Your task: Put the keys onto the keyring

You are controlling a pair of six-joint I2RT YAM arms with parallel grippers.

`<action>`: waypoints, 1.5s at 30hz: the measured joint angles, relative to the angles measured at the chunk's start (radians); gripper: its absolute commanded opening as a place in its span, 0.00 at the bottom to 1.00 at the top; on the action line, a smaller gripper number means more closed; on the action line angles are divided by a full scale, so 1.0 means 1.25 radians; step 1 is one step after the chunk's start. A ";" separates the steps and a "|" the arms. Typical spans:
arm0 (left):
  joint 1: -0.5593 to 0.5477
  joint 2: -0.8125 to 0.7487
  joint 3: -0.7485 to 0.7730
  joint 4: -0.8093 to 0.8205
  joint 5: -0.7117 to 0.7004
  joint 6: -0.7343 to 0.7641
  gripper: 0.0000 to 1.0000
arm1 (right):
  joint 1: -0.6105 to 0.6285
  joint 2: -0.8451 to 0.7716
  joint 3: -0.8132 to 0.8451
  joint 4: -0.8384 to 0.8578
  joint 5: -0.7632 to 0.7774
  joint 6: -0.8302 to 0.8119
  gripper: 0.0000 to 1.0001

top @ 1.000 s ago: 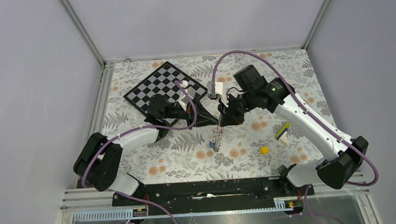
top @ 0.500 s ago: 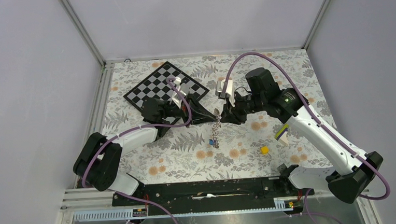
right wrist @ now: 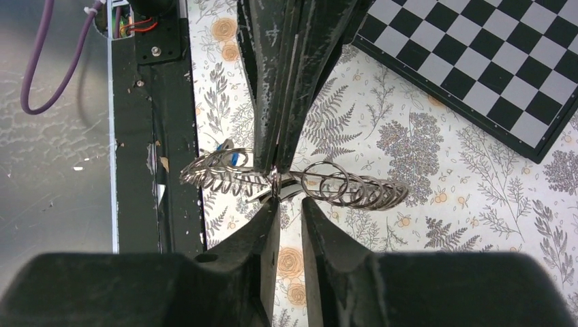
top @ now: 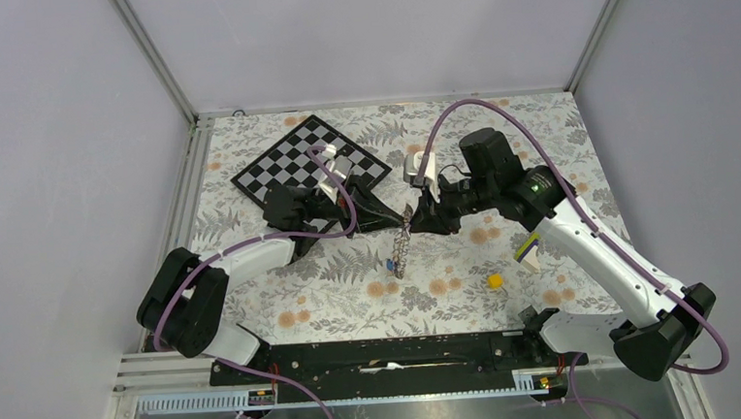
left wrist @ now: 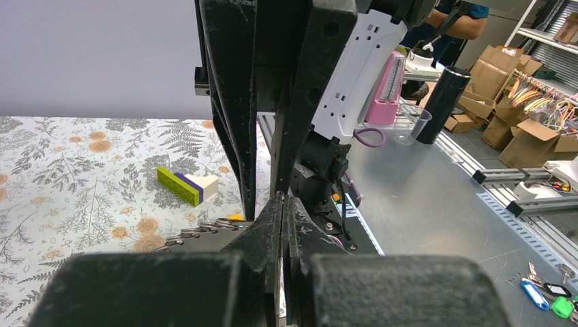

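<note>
The keyring [top: 401, 246], a grey-silver coil of fine rings, hangs above the table's middle. In the right wrist view it [right wrist: 354, 189] stretches sideways. A blue key [top: 390, 265] hangs at its lower end, also seen in the right wrist view [right wrist: 234, 158]. I cannot make out the black key. My left gripper [top: 401, 217] is shut on the keyring's middle; its closed tips show in its own view [left wrist: 283, 199]. My right gripper [right wrist: 290, 199] faces it tip to tip just below the coil, jaws a narrow gap apart, its left fingertip [right wrist: 272, 204] at the ring.
A black-and-white chessboard [top: 310, 160] lies at the back left, behind the left arm. A purple-and-lime stick [top: 528, 250] and a small yellow cube [top: 494, 281] lie at the right, under the right arm. The black rail [top: 385, 354] runs along the near edge.
The right arm has swung its elbow out to the right and turned its gripper a little. The keyring's top has risen slightly and its hanging end has drifted left. The left arm has hardly moved.
</note>
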 measured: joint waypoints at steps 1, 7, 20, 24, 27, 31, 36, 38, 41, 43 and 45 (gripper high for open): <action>0.000 0.000 0.000 0.001 0.000 0.000 0.00 | 0.000 -0.001 -0.002 0.000 -0.002 -0.004 0.29; 0.000 0.002 0.000 0.006 0.000 -0.003 0.00 | -0.001 -0.009 -0.007 -0.016 -0.017 -0.037 0.32; 0.000 0.012 0.000 0.010 0.002 -0.015 0.00 | -0.001 -0.010 -0.006 -0.021 -0.020 -0.057 0.20; 0.000 0.012 0.000 0.010 0.002 -0.015 0.00 | -0.001 -0.010 -0.006 -0.020 -0.020 -0.056 0.09; 0.000 0.012 0.000 0.011 0.002 -0.015 0.00 | -0.001 -0.009 -0.006 -0.020 -0.020 -0.056 0.04; 0.000 0.012 0.000 0.015 0.002 -0.018 0.00 | -0.001 -0.005 -0.007 -0.017 -0.021 -0.052 0.01; 0.000 0.012 0.000 0.023 0.004 -0.024 0.00 | -0.001 0.004 -0.011 -0.009 -0.039 -0.044 0.00; 0.000 0.012 0.000 0.023 0.005 -0.026 0.00 | -0.001 0.008 -0.013 -0.005 -0.042 -0.040 0.01; 0.000 0.012 0.000 0.027 0.008 -0.032 0.00 | -0.001 0.012 -0.016 0.002 -0.054 -0.033 0.04; 0.000 0.012 0.000 0.027 0.009 -0.035 0.00 | -0.001 0.016 -0.017 0.005 -0.061 -0.027 0.08; 0.000 0.012 0.000 0.027 0.009 -0.037 0.00 | -0.002 0.019 -0.018 0.007 -0.063 -0.022 0.14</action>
